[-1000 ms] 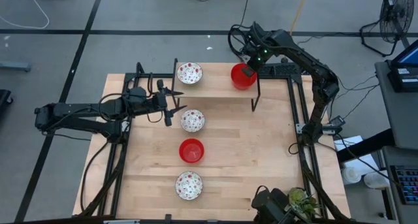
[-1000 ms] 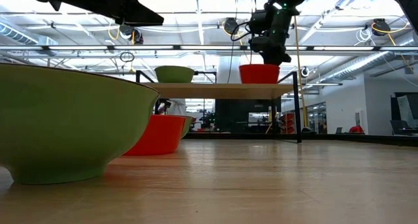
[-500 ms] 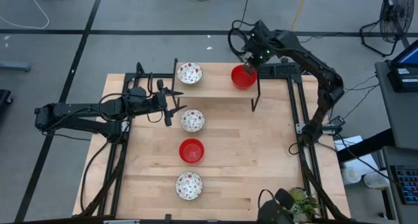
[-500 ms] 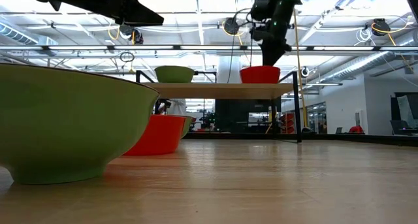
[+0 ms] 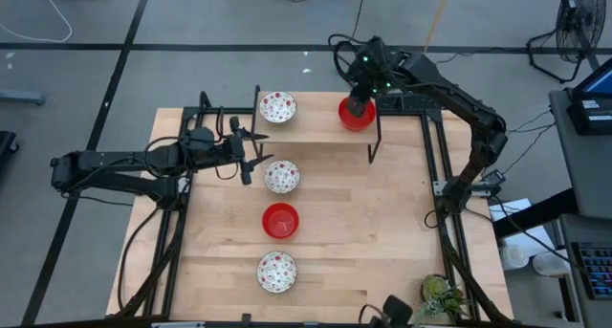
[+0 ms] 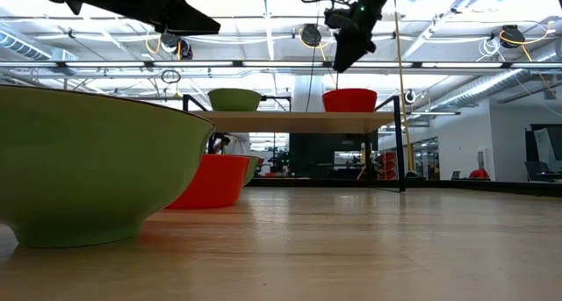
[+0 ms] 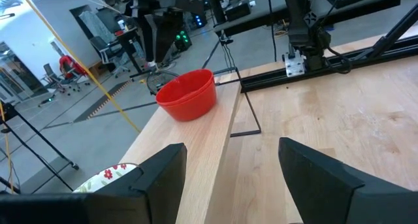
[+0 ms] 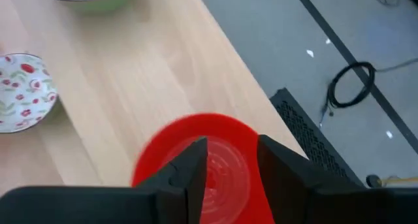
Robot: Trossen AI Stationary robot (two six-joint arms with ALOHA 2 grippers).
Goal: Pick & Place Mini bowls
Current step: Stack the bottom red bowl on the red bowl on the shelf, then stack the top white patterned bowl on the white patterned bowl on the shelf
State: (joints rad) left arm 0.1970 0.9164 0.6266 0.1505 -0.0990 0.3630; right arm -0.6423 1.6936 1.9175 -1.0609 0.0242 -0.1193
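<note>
Two mini bowls stand on a raised wooden shelf (image 5: 316,129) at the table's far side: a red one (image 5: 356,116) and a white speckled one (image 5: 277,106). On the table below, a speckled bowl (image 5: 282,176), a red bowl (image 5: 280,220) and another speckled bowl (image 5: 275,272) stand in a row toward the near edge. My right gripper (image 8: 232,155) hangs open just above the shelf's red bowl (image 8: 215,165), clear of it in the low view (image 6: 344,60). My left gripper (image 5: 251,154) waits open and level, left of the far speckled table bowl.
The shelf rests on thin black legs (image 5: 373,142) above the table's far part. Black frame rails (image 5: 435,165) run along the table's right and left sides. Bare wood lies right of the row of bowls. A plant (image 5: 440,295) sits at the near right corner.
My right gripper has risen from the rim of the red bowl on the shelf and drifted a little toward the table's left. The red bowl stays standing on the shelf.
</note>
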